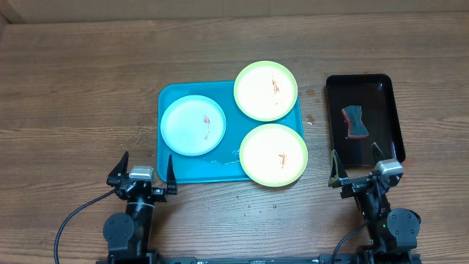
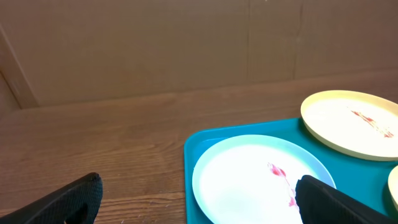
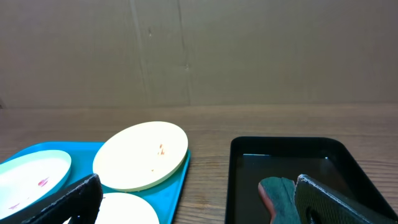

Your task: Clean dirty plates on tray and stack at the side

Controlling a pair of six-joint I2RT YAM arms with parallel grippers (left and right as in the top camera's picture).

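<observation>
While the turquoise tray (image 1: pixel 176 95) lies in the middle of the overhead frame, we count three plates on it, each with a whitish centre and small red-orange smears. The pale blue plate (image 1: pixel 193 125) sits wholly inside the tray's left half. The upper green plate (image 1: pixel 266 90) sits at the upper right corner and hangs out past the tray's top and right edges. The lower green plate (image 1: pixel 273 155) sits at the lower right corner and spills over the right and bottom edges. The two green rims come just beside each other; we cannot tell whether they touch.

At the right of the frame lies a smaller black tray (image 1: pixel 382 94), apart from the turquoise one, with a strip of bare desk (image 1: pixel 73 88) between them. One red and dark green sponge (image 1: pixel 355 122) lies in its middle. That makes two trays and one sponge.

Bare wood runs across the whole top and the left of the frame. The band along the bottom edge, between the two arms, holds only a few tiny specks.

The left claw (image 1: pixel 143 173) rests at the lower left, just below the tray's lower left corner, spread wide and holding nothing. The right claw (image 1: pixel 359 174) rests at the lower right, by the near end of the black tray, also spread wide with nothing in it.
</observation>
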